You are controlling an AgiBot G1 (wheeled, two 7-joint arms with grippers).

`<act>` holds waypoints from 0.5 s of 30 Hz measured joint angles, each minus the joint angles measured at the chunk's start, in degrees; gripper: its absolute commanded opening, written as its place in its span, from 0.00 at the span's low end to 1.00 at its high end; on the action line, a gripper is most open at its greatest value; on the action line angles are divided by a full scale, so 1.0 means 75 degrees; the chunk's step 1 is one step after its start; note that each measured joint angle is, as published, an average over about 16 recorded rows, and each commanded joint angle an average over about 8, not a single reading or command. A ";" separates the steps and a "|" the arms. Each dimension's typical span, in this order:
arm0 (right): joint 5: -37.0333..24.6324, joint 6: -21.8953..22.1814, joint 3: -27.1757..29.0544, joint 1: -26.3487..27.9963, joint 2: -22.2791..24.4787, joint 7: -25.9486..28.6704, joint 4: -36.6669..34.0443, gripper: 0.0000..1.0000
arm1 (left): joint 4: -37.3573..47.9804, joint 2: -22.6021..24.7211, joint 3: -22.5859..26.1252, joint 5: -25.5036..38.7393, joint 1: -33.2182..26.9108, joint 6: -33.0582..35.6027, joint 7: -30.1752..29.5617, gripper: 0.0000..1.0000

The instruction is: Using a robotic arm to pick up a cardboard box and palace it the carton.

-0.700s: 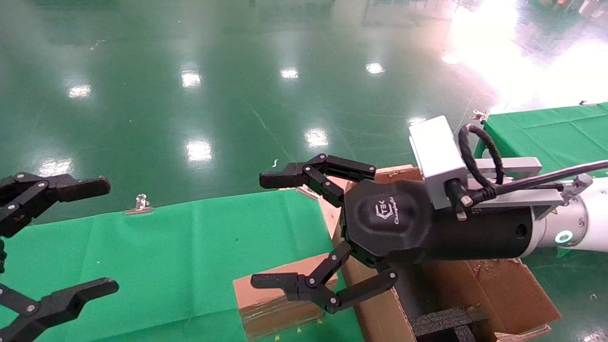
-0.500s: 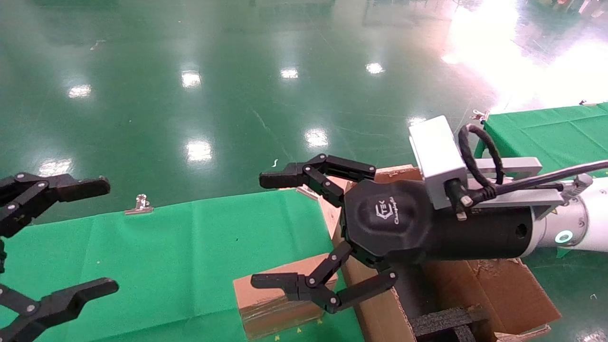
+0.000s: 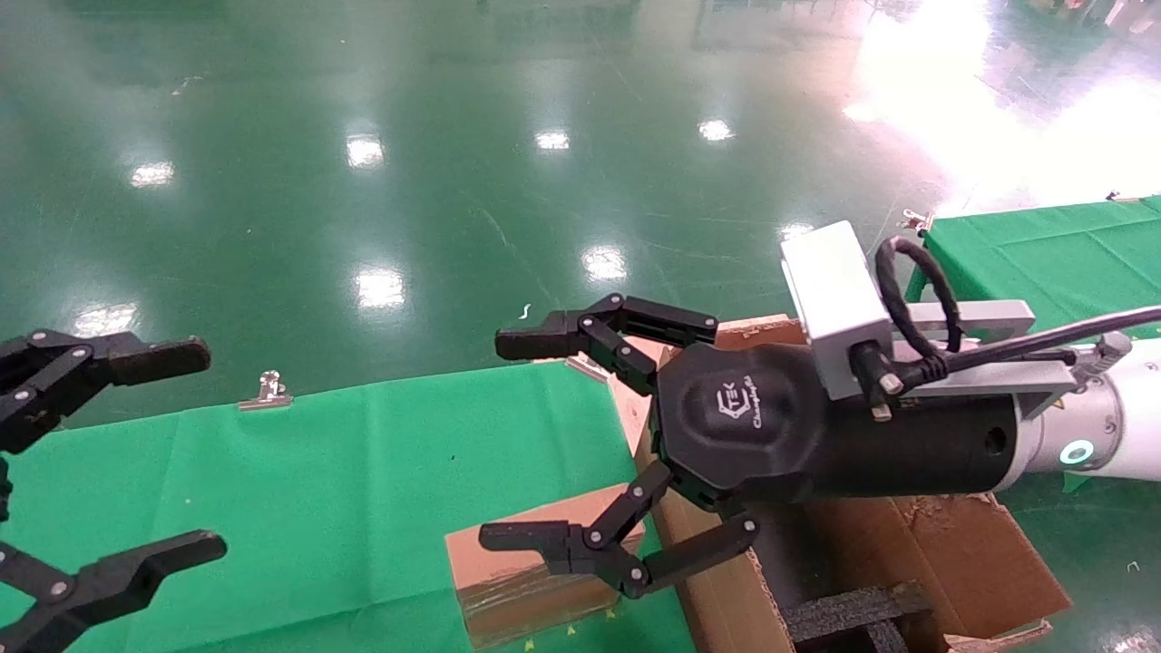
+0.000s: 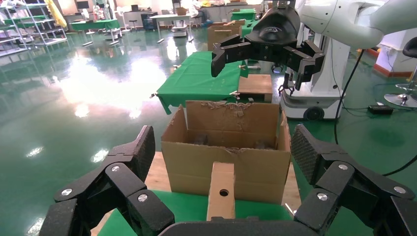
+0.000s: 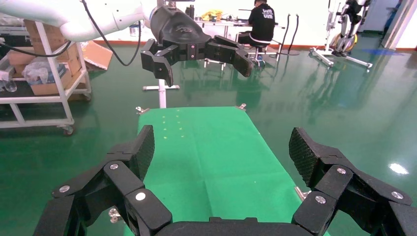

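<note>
While right gripper (image 3: 531,444) hovers agape, empty — cardboard box (image 3: 526,580) lies lengthwise toward carton (image 3: 952,553)

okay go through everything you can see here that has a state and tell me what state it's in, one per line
right gripper: open, empty, held above the table beside the carton
left gripper: open, empty, at the table's left end
cardboard box: closed, taped, lying on the green cloth, not gripped
carton: open at the top, flaps up and ragged, black foam inside
green cloth: spread flat over the table, clipped at its far edge
</note>
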 measured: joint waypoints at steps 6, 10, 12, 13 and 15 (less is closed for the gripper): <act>-0.0289 -0.0036 -0.0112 0.0115 -0.0015 -0.0052 0.0010 1.00 | 0.0000 0.0000 0.0000 0.0000 0.0000 0.0000 0.0000 0.00; -0.0838 -0.0107 -0.0342 0.0357 -0.0063 -0.0085 0.0013 1.00 | 0.0000 0.0000 0.0000 0.0000 0.0000 0.0000 0.0000 0.00; -0.1222 -0.0156 -0.0508 0.0539 -0.0111 -0.0093 -0.0003 1.00 | 0.0000 0.0000 0.0000 0.0000 0.0000 0.0000 0.0000 0.00; -0.1437 -0.0183 -0.0602 0.0642 -0.0143 -0.0097 -0.0017 1.00 | 0.0000 0.0000 0.0000 0.0000 0.0000 0.0000 0.0000 0.00; -0.1919 -0.0237 -0.0814 0.0875 -0.0221 -0.0110 -0.0058 1.00 | 0.0000 0.0000 0.0000 0.0000 0.0000 0.0000 0.0000 0.00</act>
